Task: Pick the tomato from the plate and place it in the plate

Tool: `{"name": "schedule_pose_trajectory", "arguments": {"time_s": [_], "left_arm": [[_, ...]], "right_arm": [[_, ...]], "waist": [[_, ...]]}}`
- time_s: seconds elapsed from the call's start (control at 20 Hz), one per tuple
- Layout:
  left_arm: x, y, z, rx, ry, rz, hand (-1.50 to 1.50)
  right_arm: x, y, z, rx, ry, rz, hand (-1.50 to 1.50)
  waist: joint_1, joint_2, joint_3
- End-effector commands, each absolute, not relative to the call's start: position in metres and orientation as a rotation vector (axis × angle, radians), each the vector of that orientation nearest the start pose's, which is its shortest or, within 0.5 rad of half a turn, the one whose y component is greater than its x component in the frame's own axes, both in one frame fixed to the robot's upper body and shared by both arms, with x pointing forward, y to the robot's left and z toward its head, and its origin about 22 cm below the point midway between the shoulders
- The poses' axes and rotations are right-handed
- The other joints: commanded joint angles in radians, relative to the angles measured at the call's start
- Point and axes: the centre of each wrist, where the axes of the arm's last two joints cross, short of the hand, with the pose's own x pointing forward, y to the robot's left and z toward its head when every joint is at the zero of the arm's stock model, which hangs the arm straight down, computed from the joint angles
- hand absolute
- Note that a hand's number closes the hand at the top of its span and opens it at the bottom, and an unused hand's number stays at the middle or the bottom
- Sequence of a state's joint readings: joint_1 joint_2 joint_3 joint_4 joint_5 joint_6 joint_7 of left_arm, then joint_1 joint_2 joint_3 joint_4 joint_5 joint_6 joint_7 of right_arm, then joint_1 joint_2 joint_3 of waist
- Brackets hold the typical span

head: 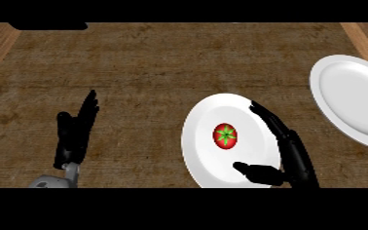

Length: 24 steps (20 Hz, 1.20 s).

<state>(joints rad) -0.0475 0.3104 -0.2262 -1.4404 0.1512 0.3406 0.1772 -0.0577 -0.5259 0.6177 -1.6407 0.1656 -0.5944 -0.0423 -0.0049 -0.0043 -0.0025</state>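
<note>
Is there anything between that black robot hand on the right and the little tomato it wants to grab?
Nothing visible. The right robot hand is open over the near plate, fingers and thumb on either side of the tomato, with only bare plate between. The counter stretch toward the other plate also looks unobstructed.

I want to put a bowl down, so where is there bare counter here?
The widest bare counter lies above the left hand and the tomato's plate, reaching across to the second plate at the right edge. A narrower strip runs between the left hand and the tomato's plate. It is crowded around the tomato, where the right hand is.
</note>
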Motion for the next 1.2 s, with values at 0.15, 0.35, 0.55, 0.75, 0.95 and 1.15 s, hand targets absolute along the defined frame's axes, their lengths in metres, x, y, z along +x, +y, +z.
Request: {"name": "schedule_pose_trajectory", "arguments": {"time_s": [0.15, 0.35, 0.55, 0.75, 0.95, 1.15], "left_arm": [[0.247, 0.247, -0.017, 0.254, -1.275, -0.052, 0.00], [0.249, 0.243, -0.015, 0.250, -1.284, -0.047, 0.00], [0.246, 0.253, -0.012, 0.229, -1.285, -0.041, 0.00], [0.248, 0.245, -0.024, 0.250, -1.277, -0.022, 0.00], [0.264, 0.252, -0.018, 0.244, -1.281, -0.022, 0.00], [0.247, 0.253, -0.009, 0.242, -1.284, -0.037, 0.00]], "right_arm": [[0.231, -0.215, 0.065, -0.647, -1.534, 0.862, -1.50], [0.233, -0.198, 0.096, -0.584, -1.355, 1.006, -1.50], [0.224, -0.176, 0.108, -0.524, -1.202, 1.097, -1.50], [0.243, -0.159, 0.103, -0.499, -1.143, 1.108, -1.50], [0.255, -0.156, 0.090, -0.490, -1.108, 1.083, -1.50], [0.255, -0.158, 0.063, -0.486, -1.103, 1.115, -1.50]], "waist": [[0.006, 0.001, -0.002], [0.014, 0.003, -0.001], [0.013, 0.002, 0.000], [0.011, 0.005, 0.002], [0.006, 0.005, 0.002], [0.008, 0.004, 0.003]]}}
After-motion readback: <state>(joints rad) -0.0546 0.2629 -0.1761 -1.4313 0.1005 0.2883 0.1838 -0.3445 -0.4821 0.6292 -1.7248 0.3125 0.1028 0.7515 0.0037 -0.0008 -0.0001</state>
